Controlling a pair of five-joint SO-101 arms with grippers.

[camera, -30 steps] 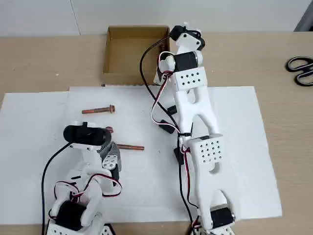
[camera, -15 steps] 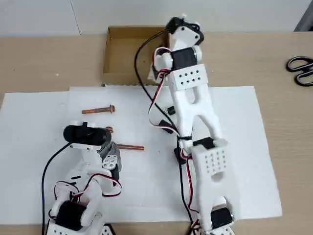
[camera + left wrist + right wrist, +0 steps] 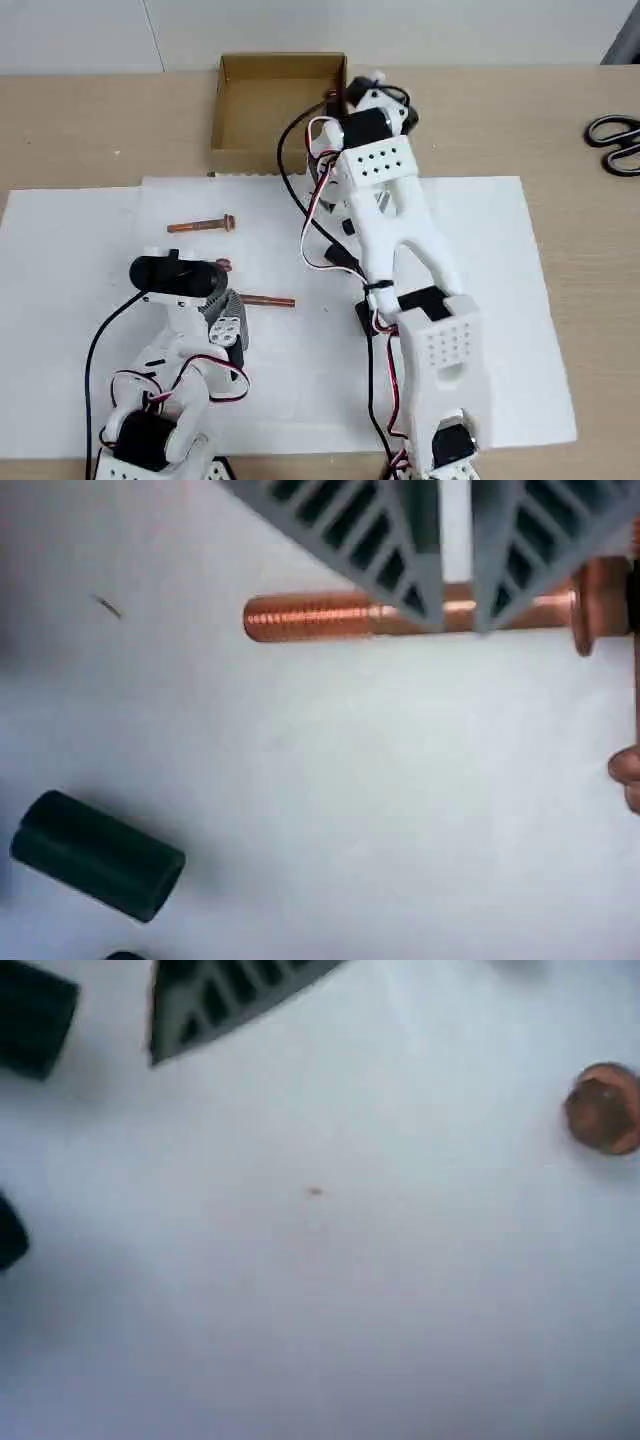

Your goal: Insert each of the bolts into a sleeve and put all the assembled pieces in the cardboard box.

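**High view.** The right arm (image 3: 400, 230) has drawn back toward its base since a second ago. Its far end, which then stood past the far right corner of the cardboard box (image 3: 250, 158), now sits beside the box's right wall. Its perforated lower block lies closer to the table's near edge. The left arm (image 3: 170, 370) and the bolts have not shifted.

The box stands on bare table just beyond the far edge of the white sheet (image 3: 80, 300). The far bolt (image 3: 200, 225) lies alone with free paper on every side. The near bolt (image 3: 267, 300) lies just beside the left gripper (image 3: 236, 301). A third bolt's head (image 3: 222, 265) shows next to the left arm's black camera. Open paper spreads over the sheet's left part and to the right of the right arm. The scissors (image 3: 612, 142) lie well apart, near the table's right edge.

**Left wrist view.** The left gripper's grey fingers (image 3: 380, 540) are clenched to a thin slit. They hang over the near bolt's shank close to its flanged head, over it and not around it. A black sleeve (image 3: 95, 870) lies on its side, well apart from the threaded end, with bare paper between.

**Right wrist view.** A grey ribbed part of the right gripper (image 3: 225, 1000) hangs over the sheet. I cannot tell whether the gripper is released or clenched. A dark sleeve (image 3: 35, 1015) and a dark piece (image 3: 8, 1230) sit at one frame edge, and a copper head (image 3: 603, 1108) near the opposite one, with open paper between them.
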